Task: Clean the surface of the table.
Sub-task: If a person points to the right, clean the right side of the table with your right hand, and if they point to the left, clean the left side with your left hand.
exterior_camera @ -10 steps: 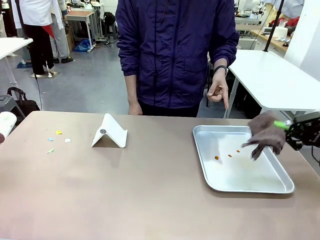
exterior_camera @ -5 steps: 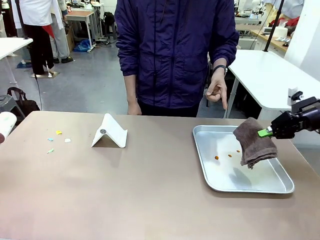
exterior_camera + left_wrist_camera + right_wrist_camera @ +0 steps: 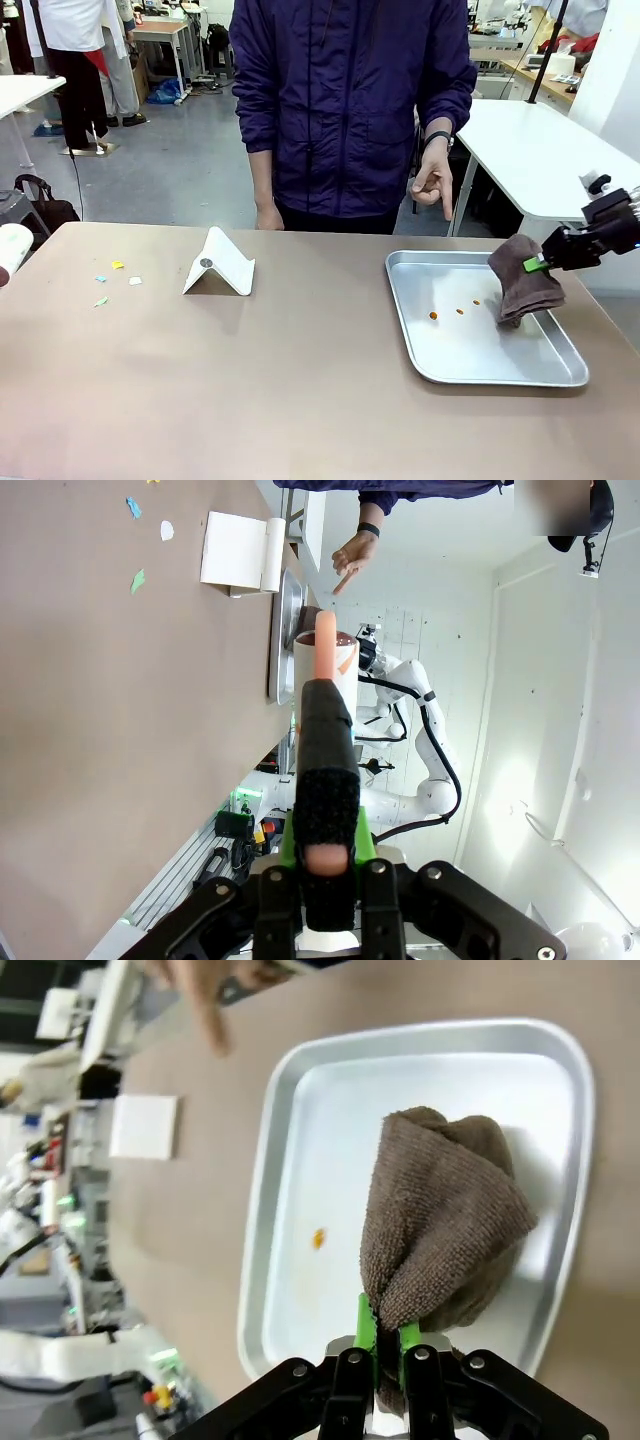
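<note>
The broad matte taupe-brown table (image 3: pixel 300 400) lies under everything. It looks rigid, heavy and smooth, so we judge it needs no grasp, only flat pressure through a cloth. Our right gripper (image 3: pixel 535 264) pinches a soft brown towelling cloth (image 3: pixel 525 290) over the shiny metal tray (image 3: pixel 500 381). Left of the tray we have open room, then a white folded stand (image 3: pixel 220 265) and paper scraps (image 3: pixel 115 280). Our left gripper (image 3: pixel 325 865) clamps a black foam-wrapped tool (image 3: pixel 325 750).
</note>
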You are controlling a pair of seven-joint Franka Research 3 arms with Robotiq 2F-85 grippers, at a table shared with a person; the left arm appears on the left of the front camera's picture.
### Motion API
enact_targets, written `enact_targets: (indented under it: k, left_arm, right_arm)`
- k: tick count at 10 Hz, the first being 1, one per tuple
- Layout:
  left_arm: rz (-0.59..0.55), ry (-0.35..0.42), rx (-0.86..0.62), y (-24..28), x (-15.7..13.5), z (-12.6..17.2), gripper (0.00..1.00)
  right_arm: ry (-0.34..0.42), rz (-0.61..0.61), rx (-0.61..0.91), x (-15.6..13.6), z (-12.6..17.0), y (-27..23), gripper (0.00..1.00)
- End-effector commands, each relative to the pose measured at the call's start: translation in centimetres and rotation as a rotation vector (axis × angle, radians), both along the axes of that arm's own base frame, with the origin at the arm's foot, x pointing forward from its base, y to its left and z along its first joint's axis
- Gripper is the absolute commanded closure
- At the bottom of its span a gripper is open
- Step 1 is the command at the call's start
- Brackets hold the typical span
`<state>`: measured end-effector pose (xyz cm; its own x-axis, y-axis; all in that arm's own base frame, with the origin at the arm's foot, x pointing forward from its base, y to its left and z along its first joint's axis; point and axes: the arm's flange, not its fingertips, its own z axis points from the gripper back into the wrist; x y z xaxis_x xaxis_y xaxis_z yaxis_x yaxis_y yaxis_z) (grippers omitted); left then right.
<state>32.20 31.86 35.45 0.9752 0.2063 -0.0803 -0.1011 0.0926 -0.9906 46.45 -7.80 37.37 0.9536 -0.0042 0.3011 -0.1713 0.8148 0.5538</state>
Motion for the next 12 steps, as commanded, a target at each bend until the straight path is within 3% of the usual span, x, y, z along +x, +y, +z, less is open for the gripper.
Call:
enact_targets:
  k: [1, 6, 12]
  left_arm:
    - [-0.018, -0.017, -0.005, 0.1, -0.4, 0.1, 1.00]
    - [-0.018, -0.017, -0.005, 0.1, -0.4, 0.1, 1.00]
    - [-0.018, -0.017, -0.005, 0.1, -0.4, 0.1, 1.00]
  right_arm:
    - [0.045, -0.069, -0.082, 1.8, -2.3, 1.6, 0.91]
    - [0.143, -0.016, 0.000, 4.8, -7.6, 4.3, 0.91]
    - [0.165, 0.173, -0.009, 4.4, -8.6, 11.0, 0.91]
